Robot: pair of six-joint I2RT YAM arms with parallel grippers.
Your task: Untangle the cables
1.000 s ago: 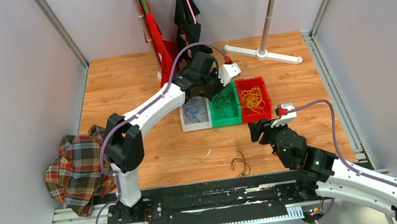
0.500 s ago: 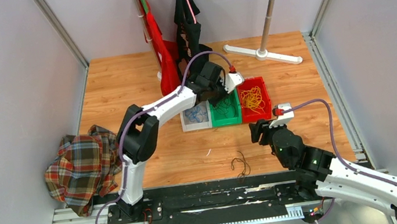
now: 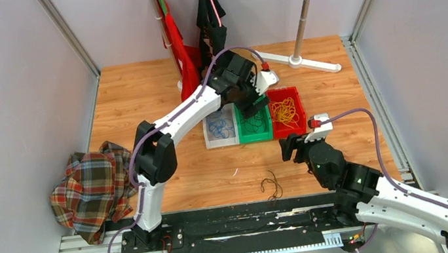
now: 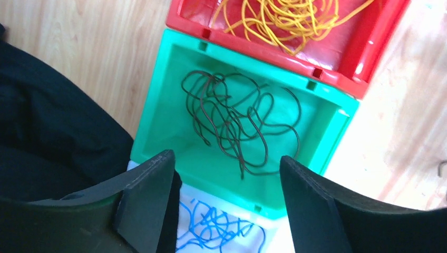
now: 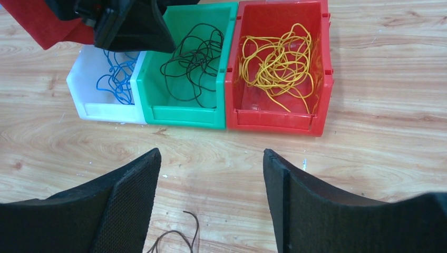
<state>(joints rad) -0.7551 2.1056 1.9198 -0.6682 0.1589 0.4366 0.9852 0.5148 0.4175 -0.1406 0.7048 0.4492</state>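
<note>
Three bins stand side by side. A blue cable (image 3: 221, 127) lies in the white bin (image 3: 222, 143), a dark cable (image 4: 237, 118) in the green bin (image 4: 158, 121), and a yellow cable (image 5: 277, 63) in the red bin (image 5: 274, 124). My left gripper (image 4: 226, 156) hovers open over the green bin's back end, nothing between its fingers. One more dark cable (image 3: 271, 185) lies loose on the wood near the front rail. My right gripper (image 5: 211, 152) stands open above the table, just beyond that loose cable (image 5: 182, 240), touching nothing.
A plaid cloth (image 3: 91, 188) is heaped at the table's left edge. Red (image 3: 181, 53) and black (image 3: 210, 22) garments hang from stands at the back, beside a white stand base (image 3: 297, 60). The black rail (image 3: 241, 220) runs along the front.
My left gripper has stayed over the green bin's back end, and opened its jaws. The right gripper shifted slightly and opened a little wider.
</note>
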